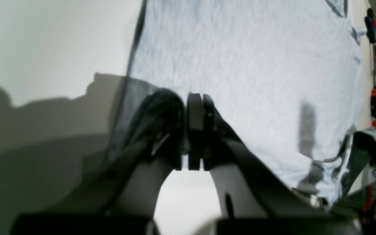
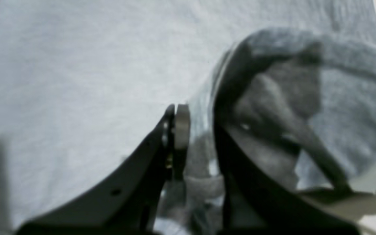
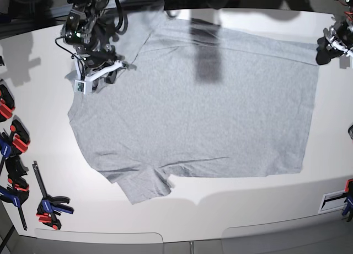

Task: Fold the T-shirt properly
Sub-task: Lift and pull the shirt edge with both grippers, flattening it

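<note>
The light grey T-shirt (image 3: 198, 110) lies on the white table (image 3: 49, 99), its far edge lifted by both grippers, plain side up, with its collar end at the left of the base view. My right gripper (image 3: 107, 70) is at the far-left shoulder and sleeve. In the right wrist view it (image 2: 196, 130) is shut on a bunched fold of the T-shirt (image 2: 77, 65). My left gripper (image 3: 326, 51) is at the far-right hem corner. In the left wrist view it (image 1: 186, 130) is shut, with the dark-trimmed edge of the T-shirt (image 1: 256, 65) draped at its fingers. The near sleeve (image 3: 143, 185) lies flat.
Several red, blue and black clamps (image 3: 16, 143) lie along the table's left edge, with more (image 3: 49, 205) near the front left. A clamp (image 3: 347, 201) and a small label (image 3: 333, 200) sit at the right front. The table's front edge is close below the shirt.
</note>
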